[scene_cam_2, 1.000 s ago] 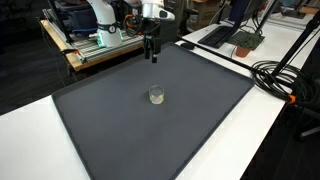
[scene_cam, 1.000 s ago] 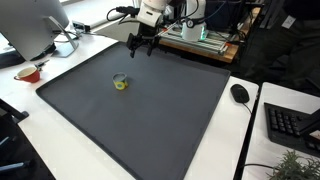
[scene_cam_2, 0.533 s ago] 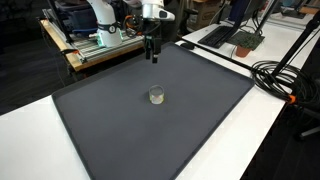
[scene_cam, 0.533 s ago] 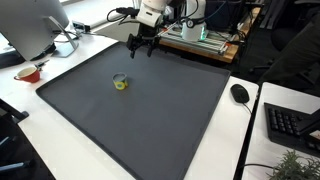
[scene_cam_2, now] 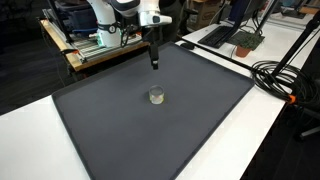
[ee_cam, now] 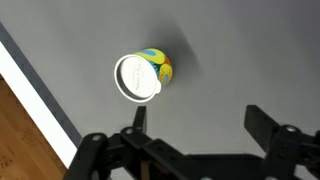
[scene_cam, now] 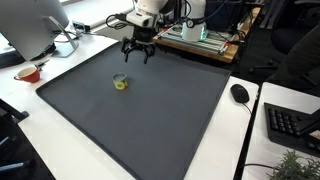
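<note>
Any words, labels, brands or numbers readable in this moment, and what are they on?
None can be read.
The cup shows only coloured patches on its side, with no letters to make out.
The keys of the keyboard are too small to read.

Grey mat [scene_cam: 150, 110] on white table [scene_cam: 60, 150]; monitor [scene_cam: 30, 25], keyboard [scene_cam: 290, 122], mouse [scene_cam: 240, 93]

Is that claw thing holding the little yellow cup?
No, the gripper hangs open, apart from the cup resting alone on the grey mat.
</note>
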Motion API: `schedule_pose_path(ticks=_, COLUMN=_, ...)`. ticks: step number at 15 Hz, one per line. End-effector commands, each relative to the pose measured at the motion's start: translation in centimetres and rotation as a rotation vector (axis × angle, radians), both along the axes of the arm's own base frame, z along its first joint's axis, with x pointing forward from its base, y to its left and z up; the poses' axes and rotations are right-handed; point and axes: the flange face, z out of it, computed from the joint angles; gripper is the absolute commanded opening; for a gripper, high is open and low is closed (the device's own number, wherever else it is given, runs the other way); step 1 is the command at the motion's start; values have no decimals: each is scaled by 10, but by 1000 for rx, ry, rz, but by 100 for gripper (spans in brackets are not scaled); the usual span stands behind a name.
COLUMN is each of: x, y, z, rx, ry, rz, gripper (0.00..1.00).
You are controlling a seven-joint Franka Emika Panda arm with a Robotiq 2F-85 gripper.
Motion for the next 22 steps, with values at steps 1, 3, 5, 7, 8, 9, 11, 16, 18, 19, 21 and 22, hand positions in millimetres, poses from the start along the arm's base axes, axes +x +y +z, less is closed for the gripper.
schedule_pose_path(ticks=1, x=31, y=-12, z=1, rx=-38, ry=-92, rz=-44, gripper=100)
schedule_pose_path(ticks=3, x=44, y=-13, z=-1, rx=-88, ry=-130, rz=-70, gripper=100)
schedule_pose_path(ticks=5, x=47, y=-8, z=-12, rx=-104, ry=-151, rz=-98, gripper=100)
schedule_pose_path(ticks=7, x=42, y=-1, z=-29, rx=-104, ry=-161, rz=-123, gripper=100)
schedule_pose_path(ticks=8, x=38, y=2, z=-38, rx=-96, ry=-164, rz=-136, gripper=100)
schedule_pose_path(ticks=9, x=33, y=5, z=-49, rx=-88, ry=-162, rz=-150, gripper=100)
schedule_pose_path(ticks=11, x=20, y=4, z=-75, rx=-83, ry=-150, rz=-190, gripper=100)
schedule_pose_path(ticks=16, x=10, y=4, z=-91, rx=-68, ry=-96, rz=-207, gripper=100)
schedule_pose_path(ticks=18, x=13, y=4, z=-88, rx=-83, ry=-118, rz=-220, gripper=100)
schedule_pose_path(ticks=19, x=13, y=6, z=-85, rx=-86, ry=-131, rz=-208, gripper=100)
schedule_pose_path(ticks=21, x=11, y=7, z=-80, rx=-103, ry=-150, rz=-212, gripper=100)
schedule_pose_path(ticks=22, x=11, y=8, z=-77, rx=-110, ry=-164, rz=-212, gripper=100)
